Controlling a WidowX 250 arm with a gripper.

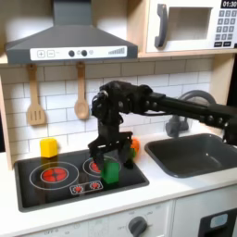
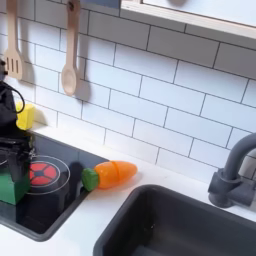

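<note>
My black gripper [image 1: 111, 159] points straight down over the right burner of the toy stove [image 1: 37, 190]. Its fingers are spread open, wider than the small green block [image 1: 111, 172] that stands on the stove between and just below the tips. In the second exterior view the gripper [image 2: 14, 160] is at the left edge, right above the green block [image 2: 12, 188]. An orange toy carrot [image 1: 135, 145] with a green end lies on the counter just beyond the stove's right edge, between stove and sink; the carrot [image 2: 112, 174] also shows in the second exterior view.
A yellow toy [image 1: 48, 147] stands at the back left of the stove. A dark sink [image 1: 194, 155] with a grey faucet [image 2: 235, 175] lies to the first exterior view's right. A wooden spatula [image 1: 35, 97] and spoon [image 1: 81, 93] hang on the tiled wall; hood and microwave sit overhead.
</note>
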